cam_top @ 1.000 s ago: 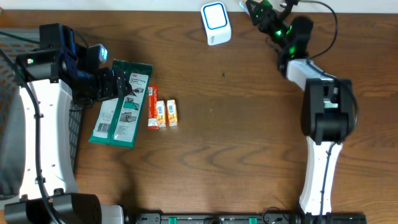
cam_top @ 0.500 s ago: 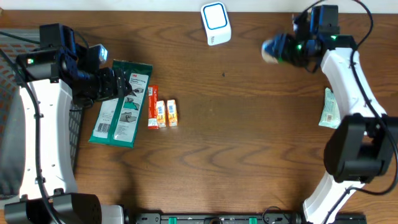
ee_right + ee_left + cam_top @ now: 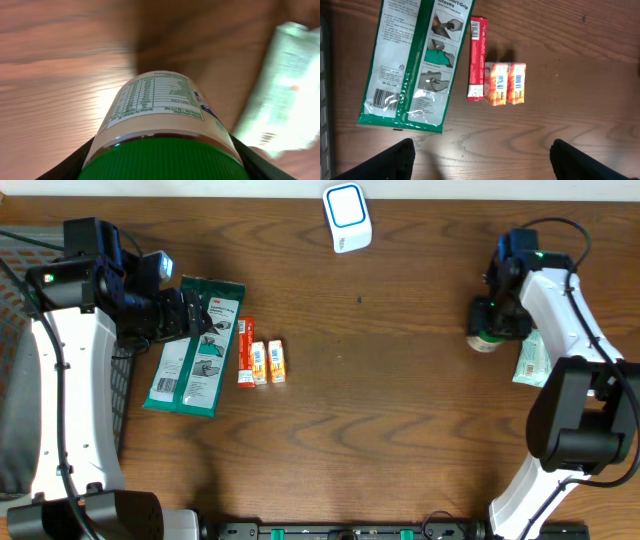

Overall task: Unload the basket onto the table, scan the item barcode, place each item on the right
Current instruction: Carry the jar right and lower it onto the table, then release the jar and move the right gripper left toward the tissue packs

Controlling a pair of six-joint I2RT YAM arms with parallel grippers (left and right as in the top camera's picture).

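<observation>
My right gripper [image 3: 162, 162] is shut on a jar [image 3: 157, 107] with a green ribbed lid and a white nutrition label, one black finger [image 3: 67, 165] on each side of the lid. From overhead that gripper [image 3: 492, 318] holds the jar [image 3: 484, 340] low over the right side of the table, far from the white and blue scanner [image 3: 347, 218] at the back centre. My left gripper [image 3: 485, 165] hangs open over the green packet, its fingers [image 3: 392, 160] wide apart. No barcode on the jar is visible.
A green glove packet [image 3: 195, 345], a red box [image 3: 245, 352] and two orange boxes [image 3: 268, 363] lie left of centre. A pale green packet [image 3: 530, 358] lies beside the jar on the right. A grey basket [image 3: 15, 380] sits at the left edge.
The right arm has swung from the back of the table by the scanner out to the right and down, carrying the jar. The left arm has not moved.
</observation>
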